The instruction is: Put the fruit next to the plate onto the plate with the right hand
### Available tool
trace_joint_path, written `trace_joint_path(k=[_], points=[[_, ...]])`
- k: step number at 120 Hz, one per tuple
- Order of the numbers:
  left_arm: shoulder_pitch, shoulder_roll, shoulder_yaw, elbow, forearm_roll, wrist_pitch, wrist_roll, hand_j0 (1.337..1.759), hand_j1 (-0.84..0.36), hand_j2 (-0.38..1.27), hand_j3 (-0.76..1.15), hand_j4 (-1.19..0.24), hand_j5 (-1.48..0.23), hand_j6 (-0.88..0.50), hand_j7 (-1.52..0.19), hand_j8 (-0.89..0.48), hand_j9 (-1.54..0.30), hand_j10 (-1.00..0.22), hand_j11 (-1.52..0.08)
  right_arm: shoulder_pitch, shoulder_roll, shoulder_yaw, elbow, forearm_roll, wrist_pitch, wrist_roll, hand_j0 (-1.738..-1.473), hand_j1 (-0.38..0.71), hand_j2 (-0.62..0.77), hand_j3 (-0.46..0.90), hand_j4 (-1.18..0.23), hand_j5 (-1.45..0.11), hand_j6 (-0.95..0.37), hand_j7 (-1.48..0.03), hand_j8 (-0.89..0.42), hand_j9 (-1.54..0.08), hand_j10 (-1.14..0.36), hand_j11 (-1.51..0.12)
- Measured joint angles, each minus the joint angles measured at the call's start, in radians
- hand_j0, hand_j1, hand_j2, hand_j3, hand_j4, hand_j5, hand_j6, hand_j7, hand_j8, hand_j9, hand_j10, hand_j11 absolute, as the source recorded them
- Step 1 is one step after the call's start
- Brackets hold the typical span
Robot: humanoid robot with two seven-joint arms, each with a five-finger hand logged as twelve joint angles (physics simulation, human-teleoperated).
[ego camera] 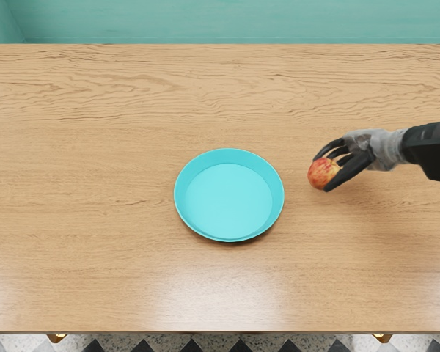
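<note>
The fruit [320,174] at the tips of the fingers [350,166] is red with a paler, yellowish patch. The fingers themselves are black, the back of the right hand [356,154] is mottled grey, and the forearm [433,150] behind it is matt black. Beyond the fingertips, past the fruit, the plate [229,199] is plain turquoise, its rim a shade deeper. The surface [95,147] beneath the fingers is pale honey-coloured wood with wavy darker grain. The wall [205,18] far from the fingers is teal, and the floor [169,345] shows black and pale checks.
</note>
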Motion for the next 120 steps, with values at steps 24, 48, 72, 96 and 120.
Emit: trace_joint_path(k=[24,48,72,96,120], points=[[0.0,0.0,0.0,0.0,0.0,0.0,0.0,1.658,0.05,0.05,0.0,-0.25,-0.32,-0.25,-0.32,-0.25,-0.32,-0.25,-0.32,0.012,0.054,0.062,0.004,0.067,0.075,0.0,-1.652,0.25,0.15,0.0,-0.56,-0.96,-0.38,-0.92,-0.44,-0.93,-0.7,-0.93],[0.0,0.0,0.0,0.0,0.0,0.0,0.0,1.658,0.05,0.05,0.0,-0.25,-0.32,-0.25,-0.32,-0.25,-0.32,-0.25,-0.32,0.021,0.158,0.089,0.003,0.076,0.079,0.0,-1.654,0.27,0.19,0.0,-0.54,-0.98,-0.36,-0.93,-0.42,-0.95,-0.71,-0.94],[0.0,0.0,0.0,0.0,0.0,0.0,0.0,1.658,0.05,0.05,0.0,-0.25,-0.32,-0.25,-0.32,-0.25,-0.32,-0.25,-0.32,0.021,0.291,0.091,-0.019,0.025,0.038,0.0,-1.654,0.28,0.19,0.0,-0.52,-0.99,-0.34,-0.94,-0.4,-0.96,-0.72,-0.95],[0.0,0.0,0.0,0.0,0.0,0.0,0.0,1.658,0.05,0.05,0.0,-0.25,-0.32,-0.25,-0.32,-0.25,-0.32,-0.25,-0.32,0.013,0.382,0.083,-0.059,-0.109,0.019,0.0,-1.654,0.27,0.2,0.0,-0.53,-0.99,-0.36,-0.95,-0.41,-0.96,-0.72,-0.96],[0.0,0.0,0.0,0.0,0.0,0.0,0.0,1.658,0.05,0.05,0.0,-0.25,-0.32,-0.25,-0.32,-0.25,-0.32,-0.25,-0.32,0.003,0.406,0.077,-0.067,-0.196,0.01,0.0,-1.653,0.22,0.1,0.0,-0.55,-0.88,-0.4,-0.85,-0.45,-0.85,-0.65,-0.85]])
